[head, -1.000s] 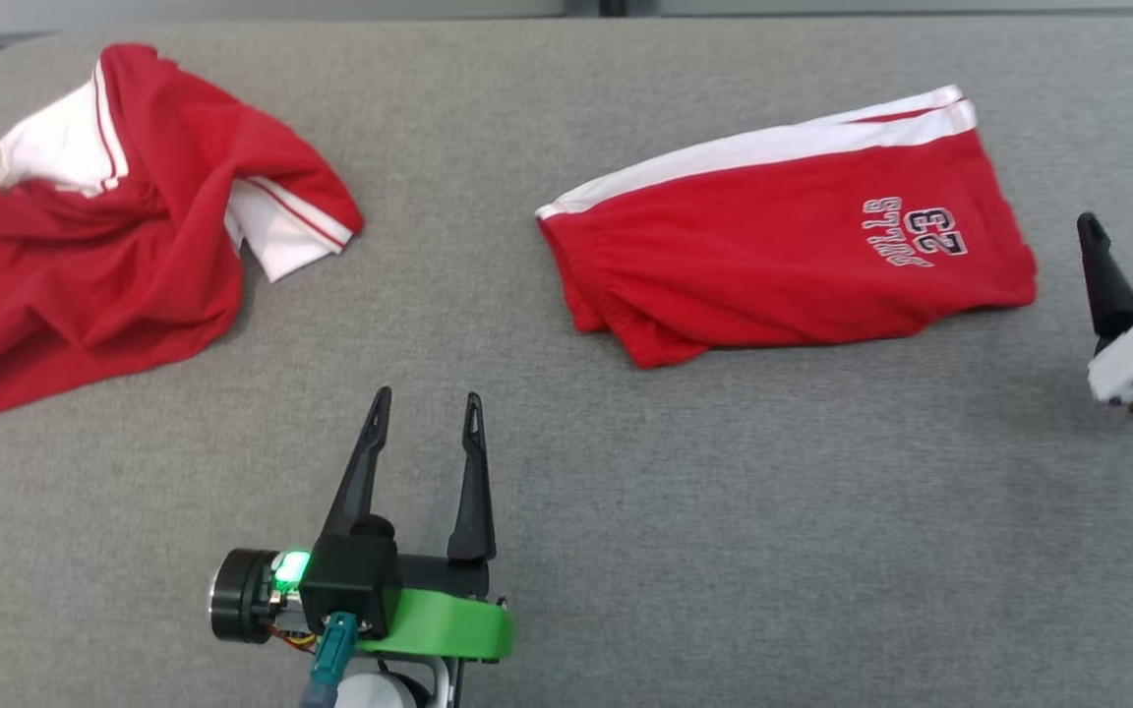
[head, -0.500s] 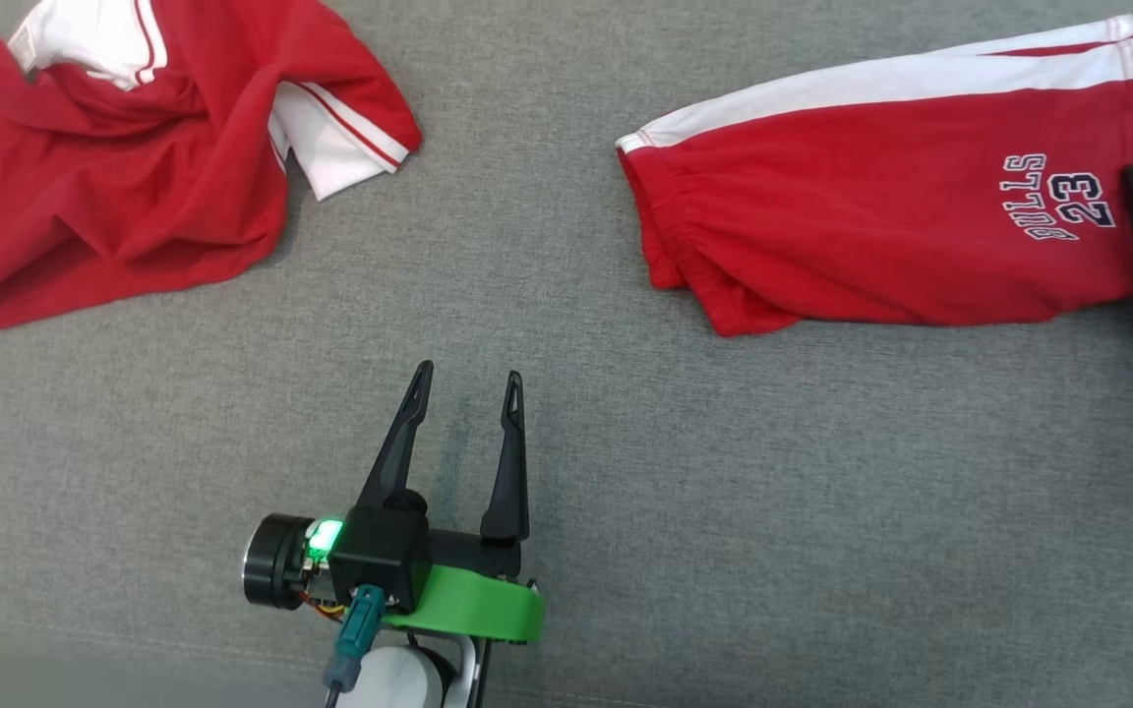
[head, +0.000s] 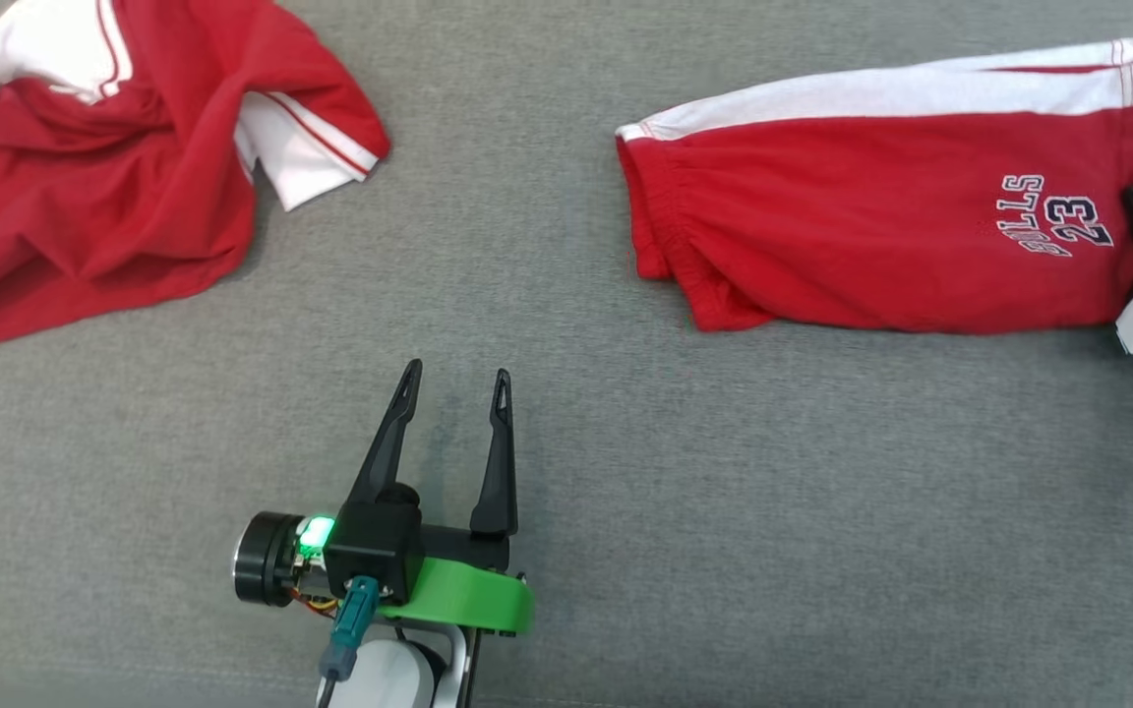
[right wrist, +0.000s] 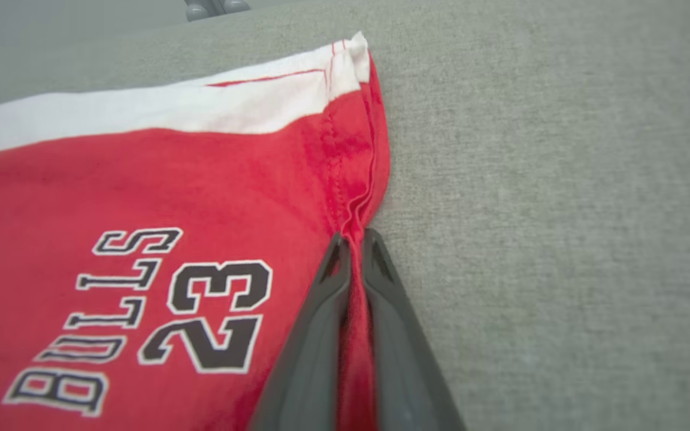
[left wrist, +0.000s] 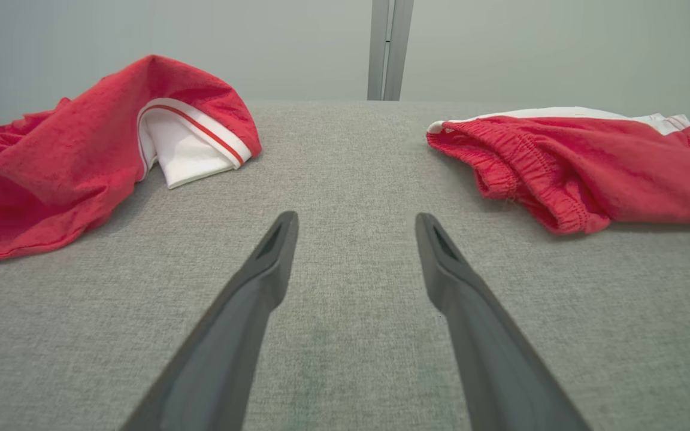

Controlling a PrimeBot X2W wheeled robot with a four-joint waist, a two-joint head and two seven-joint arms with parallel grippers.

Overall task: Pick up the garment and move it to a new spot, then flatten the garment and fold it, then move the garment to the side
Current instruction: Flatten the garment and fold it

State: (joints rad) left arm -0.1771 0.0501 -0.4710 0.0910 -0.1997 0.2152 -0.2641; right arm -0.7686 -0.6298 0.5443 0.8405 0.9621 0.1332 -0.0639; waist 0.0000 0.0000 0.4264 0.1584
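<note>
The right gripper (right wrist: 352, 240) is pinching the red shorts (right wrist: 159, 179) — its two fingers (right wrist: 309, 353) are pressing together on the bunched hem at the leg end, just beside the printed number (right wrist: 213, 311). The shorts are lying flat on the grey table (head: 724, 511), toward the robot's right, apparently doubled over on themselves. The left gripper (head: 458, 374) is hovering with its jaws spread, holding nothing, over bare table between the shorts and a crumpled red shirt (head: 94, 197) well off to the left. Judging by that neat lie, the first fold is looking done, and this grip is probably opening the next step — folding the shorts again. Nothing is lifting off the table yet.
</note>
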